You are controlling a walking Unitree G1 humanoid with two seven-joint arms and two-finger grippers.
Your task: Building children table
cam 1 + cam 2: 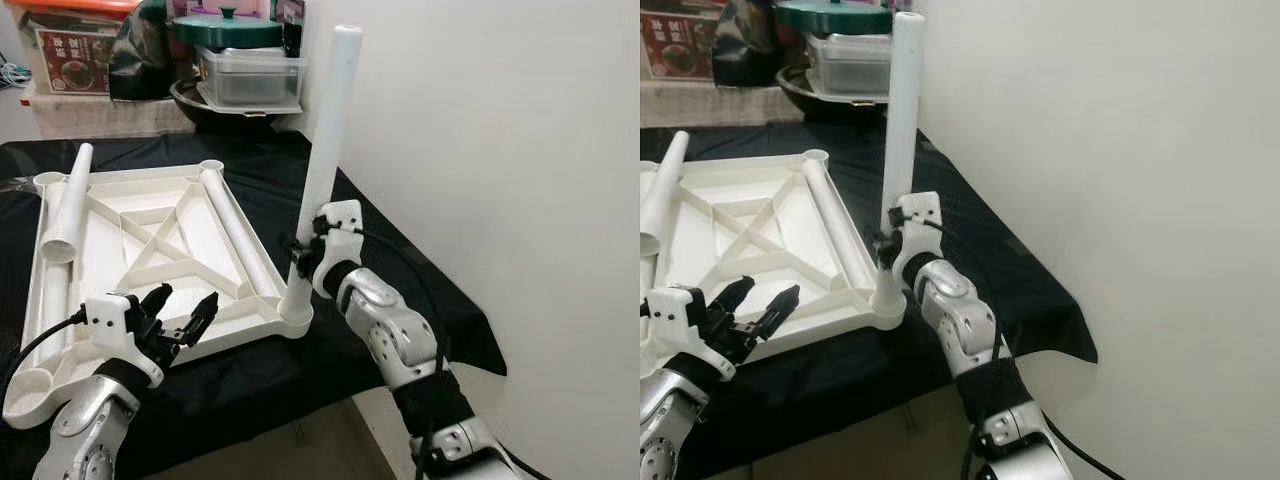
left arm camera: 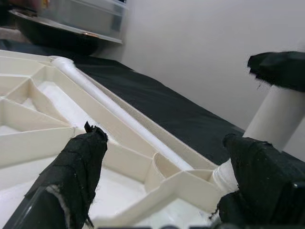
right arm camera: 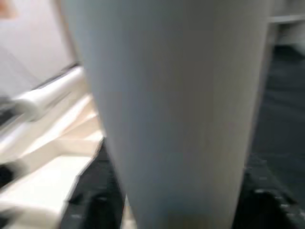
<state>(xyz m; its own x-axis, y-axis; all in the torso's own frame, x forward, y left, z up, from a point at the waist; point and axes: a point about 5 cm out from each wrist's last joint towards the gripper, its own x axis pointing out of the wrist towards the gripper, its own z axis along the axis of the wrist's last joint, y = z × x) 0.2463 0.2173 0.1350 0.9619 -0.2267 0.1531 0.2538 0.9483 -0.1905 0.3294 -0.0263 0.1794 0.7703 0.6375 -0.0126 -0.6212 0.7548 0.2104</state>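
Note:
A white plastic table top (image 1: pixel 120 235) lies upside down on a black cloth, ribs facing up. One white leg (image 1: pixel 325 150) stands upright in the near right corner socket (image 1: pixel 296 318). My right gripper (image 1: pixel 303 255) is shut on that leg low down, and the leg (image 3: pixel 171 109) looms close in the right wrist view. My left gripper (image 1: pixel 185 312) hovers open over the near edge of the table top, holding nothing; its fingers (image 2: pixel 76 167) frame the ribs. Three loose legs lie on the top: one (image 1: pixel 235 230) along the right side, two (image 1: pixel 68 205) on the left.
The black-covered table (image 1: pixel 400 270) ends just right of the standing leg, next to a white wall (image 1: pixel 500 150). Behind the work stand a clear box with a green lid (image 1: pixel 245 70), a dark bowl (image 1: pixel 200 105) and a printed carton (image 1: pixel 75 55).

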